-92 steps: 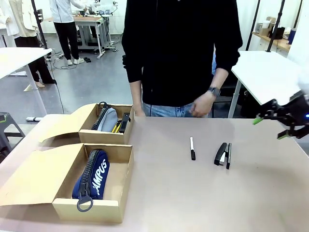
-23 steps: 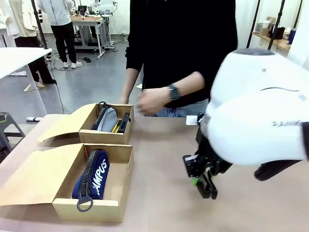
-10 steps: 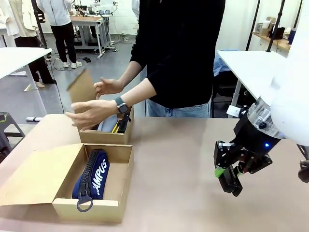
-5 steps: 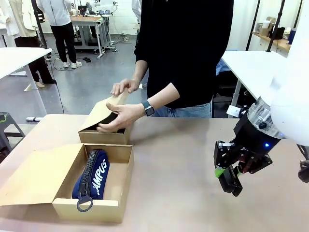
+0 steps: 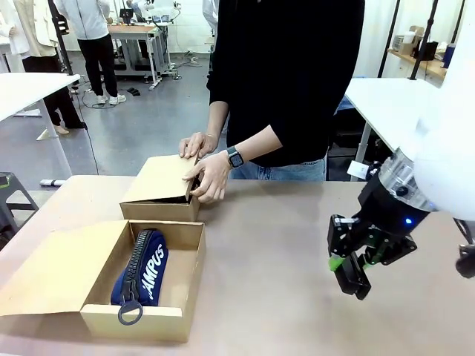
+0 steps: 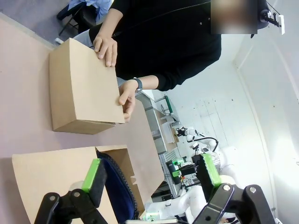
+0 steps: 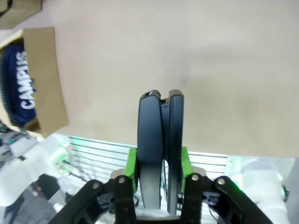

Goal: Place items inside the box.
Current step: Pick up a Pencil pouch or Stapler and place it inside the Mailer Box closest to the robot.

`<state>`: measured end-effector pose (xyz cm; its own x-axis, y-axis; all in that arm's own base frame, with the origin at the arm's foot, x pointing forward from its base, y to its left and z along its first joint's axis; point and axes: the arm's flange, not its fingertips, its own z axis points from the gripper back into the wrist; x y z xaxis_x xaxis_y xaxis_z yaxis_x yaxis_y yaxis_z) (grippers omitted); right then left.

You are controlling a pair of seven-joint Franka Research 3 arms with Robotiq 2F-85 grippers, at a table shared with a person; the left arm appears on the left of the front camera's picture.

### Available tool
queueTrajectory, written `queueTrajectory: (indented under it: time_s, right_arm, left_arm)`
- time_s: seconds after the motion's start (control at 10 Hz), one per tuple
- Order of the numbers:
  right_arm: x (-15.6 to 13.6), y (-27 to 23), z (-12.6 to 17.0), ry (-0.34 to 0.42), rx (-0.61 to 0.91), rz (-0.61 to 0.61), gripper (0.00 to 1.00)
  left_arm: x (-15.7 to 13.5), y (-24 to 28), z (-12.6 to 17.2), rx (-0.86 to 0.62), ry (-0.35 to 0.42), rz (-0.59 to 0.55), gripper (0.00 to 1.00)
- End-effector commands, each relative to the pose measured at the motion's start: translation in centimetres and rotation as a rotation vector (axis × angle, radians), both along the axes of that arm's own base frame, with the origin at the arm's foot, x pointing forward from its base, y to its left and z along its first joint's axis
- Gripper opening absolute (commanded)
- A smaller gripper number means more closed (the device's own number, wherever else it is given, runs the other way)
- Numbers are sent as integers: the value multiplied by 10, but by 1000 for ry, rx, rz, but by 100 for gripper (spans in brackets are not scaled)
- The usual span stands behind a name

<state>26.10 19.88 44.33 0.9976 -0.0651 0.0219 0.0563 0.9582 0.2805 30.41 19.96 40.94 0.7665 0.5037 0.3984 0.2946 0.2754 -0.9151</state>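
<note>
My right gripper (image 5: 347,271) hangs just above the table at the right, shut on a black stapler (image 7: 160,140) held between its green pads. The near box (image 5: 100,315) stands open at the front left with the navy "CAMPUS" pouch (image 5: 142,268) lying inside. In the right wrist view the same pouch (image 7: 19,88) sits far to the left of the stapler. The person's hands (image 5: 205,170) press the lid down on the far box (image 5: 159,194). My left gripper (image 6: 150,175) is open off to the side of the near box (image 6: 51,170), with nothing between its fingers.
Bare table top (image 5: 267,237) stretches between the boxes and my right gripper. The near box's flap (image 5: 52,263) lies open to the left. The person stands at the far edge, leaning over the far box (image 6: 81,88).
The person has swung the far box's lid down until it lies almost flat on the box. My right gripper is moving with the stapler.
</note>
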Motion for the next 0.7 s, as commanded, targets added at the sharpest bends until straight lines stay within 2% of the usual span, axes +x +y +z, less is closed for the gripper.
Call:
queueTrajectory:
  time_s: [0.0,0.6]
  right_arm:
    - [17,21,8,7,27,29,41]
    - [25,30,9,17,80,27,41]
  left_arm:
    - [0,-1,0,-10,-29,5,100]
    - [0,-1,0,-10,-29,5,100]
